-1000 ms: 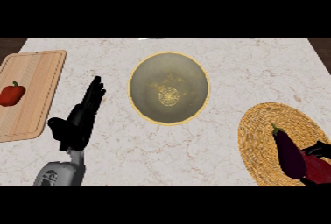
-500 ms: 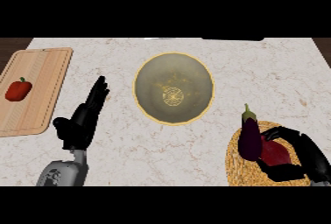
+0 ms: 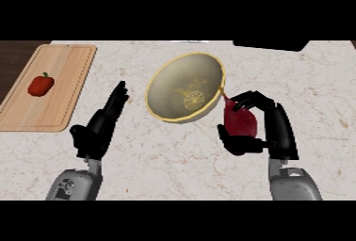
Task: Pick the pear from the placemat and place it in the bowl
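A dark red-purple fruit point(image 3: 240, 120), shaped more like a pear than an eggplant, hangs above the counter just right of the bowl. My right hand point(image 3: 279, 128) is shut on it, fingers over its top and thumb under it. The fruit's thin stem end points up-left and nearly meets the rim of the gold-rimmed bowl point(image 3: 165, 92). Nothing lies inside the bowl except a pattern on its floor. My left hand point(image 3: 101, 125) rests open left of the bowl, fingers straight. The placemat is out of view.
A wooden cutting board point(image 3: 59, 101) lies at the far left with a red bell pepper point(image 3: 40, 84) on it. A black object point(image 3: 271, 44) sits at the counter's back edge, top right. Marble counter shows around both hands.
My right hand has carried the fruit up off the woven placemat and leftward to the bowl's right rim. The placemat has left the view. The left hand stays open.
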Robot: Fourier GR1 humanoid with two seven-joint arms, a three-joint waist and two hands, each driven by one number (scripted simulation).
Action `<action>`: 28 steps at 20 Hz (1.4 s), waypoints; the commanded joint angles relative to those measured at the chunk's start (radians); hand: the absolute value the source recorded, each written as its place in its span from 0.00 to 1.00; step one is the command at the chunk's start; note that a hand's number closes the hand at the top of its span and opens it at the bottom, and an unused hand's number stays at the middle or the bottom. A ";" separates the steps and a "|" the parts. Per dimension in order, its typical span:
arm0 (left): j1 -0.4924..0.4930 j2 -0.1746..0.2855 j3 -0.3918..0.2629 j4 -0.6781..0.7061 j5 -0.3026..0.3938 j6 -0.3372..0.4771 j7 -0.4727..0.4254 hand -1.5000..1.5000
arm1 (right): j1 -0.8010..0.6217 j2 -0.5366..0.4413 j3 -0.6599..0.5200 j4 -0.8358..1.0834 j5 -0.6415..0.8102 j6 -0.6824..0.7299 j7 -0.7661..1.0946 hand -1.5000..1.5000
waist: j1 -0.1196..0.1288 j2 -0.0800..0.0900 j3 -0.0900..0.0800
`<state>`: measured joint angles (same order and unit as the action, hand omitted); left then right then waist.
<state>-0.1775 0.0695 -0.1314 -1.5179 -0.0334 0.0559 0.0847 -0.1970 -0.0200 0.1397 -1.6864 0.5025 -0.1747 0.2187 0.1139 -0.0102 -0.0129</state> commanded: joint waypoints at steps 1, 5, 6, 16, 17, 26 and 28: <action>-0.012 0.000 -0.003 0.007 0.002 -0.008 0.001 0.50 | -0.124 0.019 0.117 -0.024 0.155 -0.177 0.101 1.00 | 0.014 -0.004 -0.004; -0.023 -0.014 -0.007 0.008 -0.005 0.008 0.014 0.50 | -0.238 0.020 0.185 0.017 0.321 -0.279 0.261 1.00 | 0.007 -0.006 -0.004; -0.014 -0.004 -0.007 0.010 -0.002 -0.004 0.012 0.50 | -0.269 0.020 0.200 0.040 0.352 -0.286 0.321 1.00 | 0.011 -0.004 -0.005; -0.041 -0.018 -0.008 0.026 -0.014 0.014 0.018 0.50 | -0.673 0.020 0.266 0.230 0.613 -0.273 0.848 1.00 | 0.007 -0.001 0.001; -0.033 -0.014 -0.005 0.036 -0.005 0.002 0.011 0.50 | -0.711 0.020 0.266 0.243 0.630 -0.274 0.901 1.00 | 0.008 0.000 0.000; -0.070 -0.021 0.010 0.048 -0.010 0.019 0.012 0.50 | -1.039 0.020 0.245 0.534 0.691 -0.098 1.181 1.00 | -0.008 0.012 0.004; -0.080 -0.028 0.011 0.044 -0.006 0.024 0.035 0.50 | -1.052 0.020 0.275 0.582 0.681 -0.099 1.229 1.00 | -0.016 0.013 0.007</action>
<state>-0.2422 0.0461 -0.1297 -1.4781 -0.0449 0.0741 0.1074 -1.1591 -0.0080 0.3917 -1.2038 1.1708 -0.3249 1.1825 0.1127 -0.0012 -0.0084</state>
